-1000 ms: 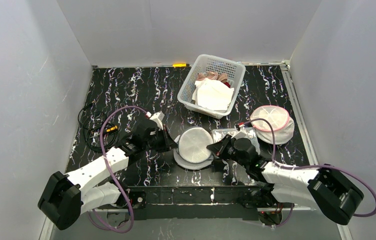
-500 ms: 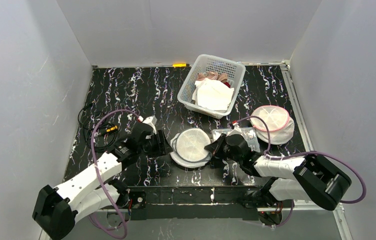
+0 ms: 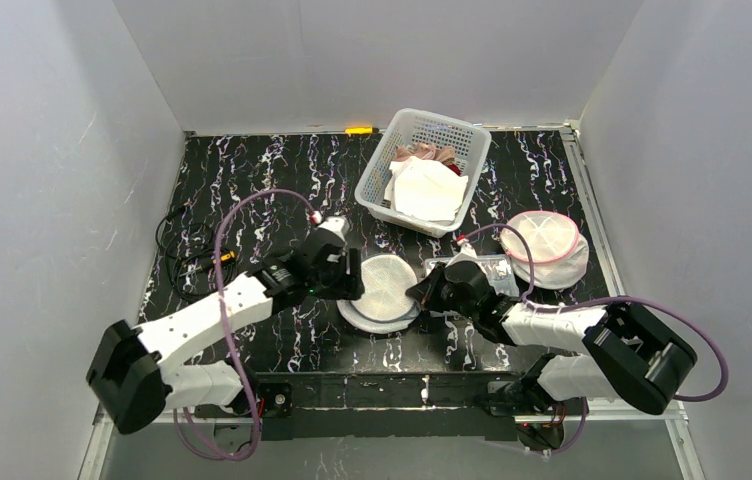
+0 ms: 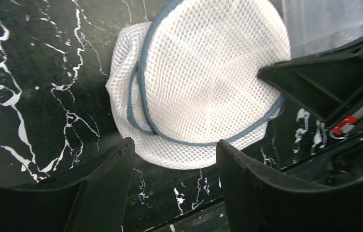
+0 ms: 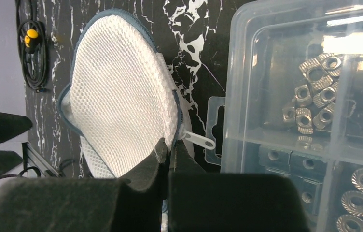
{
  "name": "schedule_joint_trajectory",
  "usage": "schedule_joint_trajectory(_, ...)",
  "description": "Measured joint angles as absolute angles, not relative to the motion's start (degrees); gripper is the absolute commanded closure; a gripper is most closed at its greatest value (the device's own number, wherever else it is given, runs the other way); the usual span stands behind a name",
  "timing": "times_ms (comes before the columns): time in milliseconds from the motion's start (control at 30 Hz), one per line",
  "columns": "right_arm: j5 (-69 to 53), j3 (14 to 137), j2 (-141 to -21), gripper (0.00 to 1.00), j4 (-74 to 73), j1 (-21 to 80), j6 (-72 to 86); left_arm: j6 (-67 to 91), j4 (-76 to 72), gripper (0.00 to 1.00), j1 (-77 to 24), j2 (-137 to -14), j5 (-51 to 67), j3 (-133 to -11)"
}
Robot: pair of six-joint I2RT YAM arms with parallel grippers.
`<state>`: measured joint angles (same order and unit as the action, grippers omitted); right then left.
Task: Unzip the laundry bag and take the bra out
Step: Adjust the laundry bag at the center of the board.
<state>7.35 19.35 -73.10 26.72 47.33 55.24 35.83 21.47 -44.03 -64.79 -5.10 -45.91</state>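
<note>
The laundry bag [image 3: 384, 290] is a round white mesh pouch with blue-grey trim, lying flat on the black marbled table. My right gripper [image 3: 424, 295] is shut on its right edge [image 5: 168, 147], pinching the mesh beside the zipper. The white zipper pull [image 5: 200, 140] sticks out just right of the fingers. My left gripper [image 3: 347, 280] hovers at the bag's left side. Its jaws stand open [image 4: 174, 150] with only table between them, the bag [image 4: 199, 82] just beyond the tips. The bra is hidden.
A clear plastic box of nuts [image 5: 314, 96] sits right against the bag [image 3: 477, 268]. A pink-trimmed mesh bag [image 3: 544, 245] lies further right. A white basket [image 3: 372, 185] of laundry stands behind. A coiled cable [image 3: 187, 250] lies at the left.
My left gripper has opened, drawn back from the bag, then come in again at its left side. The right gripper has stayed shut on the bag's edge and shifted it slightly.
</note>
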Motion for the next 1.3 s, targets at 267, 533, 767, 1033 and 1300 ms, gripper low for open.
schedule_joint_trajectory(267,7.4,20.1,-74.4,0.84,25.4,47.6,54.2,34.0,21.2,0.47,-48.8,-77.3,-9.5,-47.5)
schedule_joint_trajectory(533,6.6,20.2,-71.7,0.45,24.2,48.1,52.9,34.6,19.5,0.53,-48.9,-81.8,-12.9,-47.2)
schedule_joint_trajectory(767,8.1,20.8,-61.2,0.13,14.1,48.2,48.6,35.9,19.3,0.52,-48.9,-81.8,-14.2,-45.0)
schedule_joint_trajectory(1033,8.8,29.3,-54.2,0.12,1.9,48.2,40.7,36.7,19.9,0.45,-48.9,-76.6,-13.8,-44.6)
schedule_joint_trajectory(1300,5.6,31.7,-56.4,0.53,2.1,48.4,36.4,37.1,21.2,0.5,-48.9,-67.2,-11.2,-46.0)
